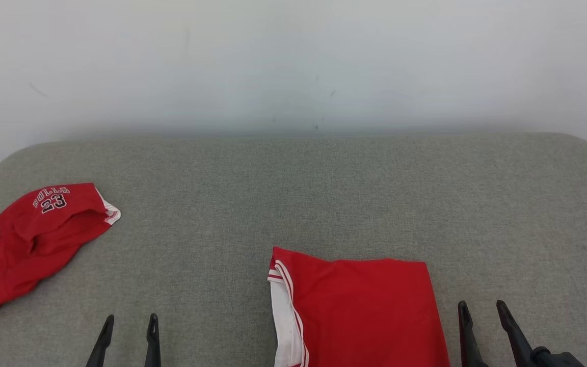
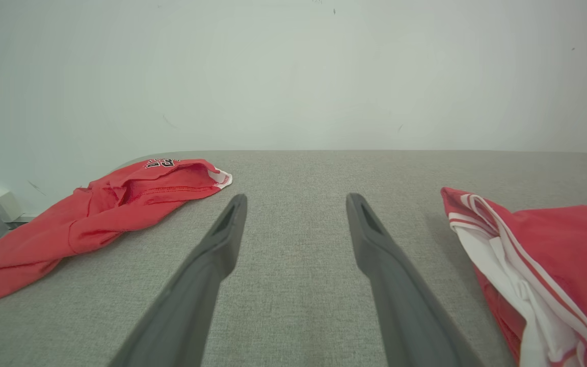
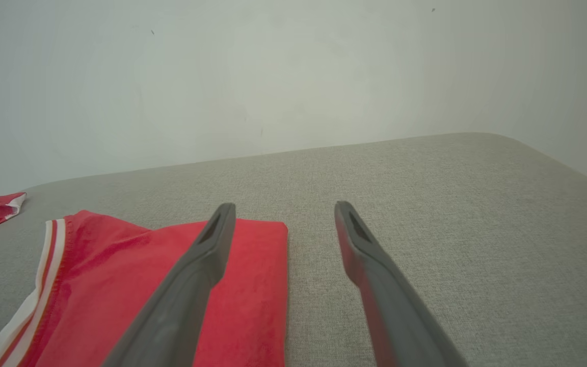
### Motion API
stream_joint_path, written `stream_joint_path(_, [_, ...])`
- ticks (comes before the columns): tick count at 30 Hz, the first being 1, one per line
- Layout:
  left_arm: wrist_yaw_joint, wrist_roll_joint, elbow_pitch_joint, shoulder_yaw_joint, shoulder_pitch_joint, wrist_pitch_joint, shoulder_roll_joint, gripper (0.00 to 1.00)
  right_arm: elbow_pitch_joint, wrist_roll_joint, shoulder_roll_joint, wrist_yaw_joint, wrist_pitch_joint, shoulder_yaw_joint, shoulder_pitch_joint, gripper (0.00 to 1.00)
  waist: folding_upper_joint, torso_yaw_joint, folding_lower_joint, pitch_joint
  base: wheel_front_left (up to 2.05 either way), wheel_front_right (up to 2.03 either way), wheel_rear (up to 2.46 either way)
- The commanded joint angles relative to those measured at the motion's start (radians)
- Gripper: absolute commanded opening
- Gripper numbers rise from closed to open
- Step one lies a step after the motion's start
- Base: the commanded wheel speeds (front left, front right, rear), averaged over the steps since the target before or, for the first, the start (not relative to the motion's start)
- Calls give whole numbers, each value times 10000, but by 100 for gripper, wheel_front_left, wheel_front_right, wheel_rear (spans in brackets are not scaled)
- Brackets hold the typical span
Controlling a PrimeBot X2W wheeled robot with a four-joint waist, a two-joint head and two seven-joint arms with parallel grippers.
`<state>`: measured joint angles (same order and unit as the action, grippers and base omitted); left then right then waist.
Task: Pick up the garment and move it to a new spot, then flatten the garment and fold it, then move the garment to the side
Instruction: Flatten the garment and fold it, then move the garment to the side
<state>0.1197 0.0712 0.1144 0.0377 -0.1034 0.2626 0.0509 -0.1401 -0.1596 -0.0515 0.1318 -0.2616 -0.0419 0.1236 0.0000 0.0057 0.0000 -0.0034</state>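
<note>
Surface: grey fabric-covered surface with rounded far corners, backed by a white wall.
Crumpled jersey: red, bunched, at the left edge. "23" print faces up and a white trim tip points toward the middle. Part of it runs off the left side of the head view.
Left gripper: near edge, left of centre, fingers spread apart and holding nothing. Bare fabric lies between them, and both garments are well apart from it.
Folded garment: red with white striped trim along its left side, lying flat at the near edge, right of centre.
Right gripper: just beside the folded garment's right edge, fingers released, nothing between them. No contact with the cloth.
</note>
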Motion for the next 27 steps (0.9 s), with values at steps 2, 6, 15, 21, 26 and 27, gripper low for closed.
stream_joint_path(2, [-33,7,10,15,-121,34,-12,100,-28,70,22,-24,-39,39,76,100,0,-20,0,7,0,0,0])
stream_joint_path(6, [-26,-8,51,45,-112,34,-10,100,-85,109,21,-24,-39,61,19,100,0,-44,0,14,0,0,0])
stream_joint_path(15, [-13,-3,128,95,-74,34,-12,100,-174,148,23,-24,-40,116,-12,100,0,-45,0,21,0,0,0])
stream_joint_path(21, [2,-19,155,118,4,34,-12,100,-634,137,22,-24,-40,100,-245,100,0,-25,0,62,0,0,0])
stream_joint_path(26, [13,-20,165,112,72,34,-12,100,-1921,170,22,-24,-38,245,-964,100,0,22,0,163,0,0,0])
stream_joint_path(27, [9,1,172,107,95,34,-12,100,-2167,208,22,-24,-40,264,-1179,100,0,53,0,186,0,0,0])
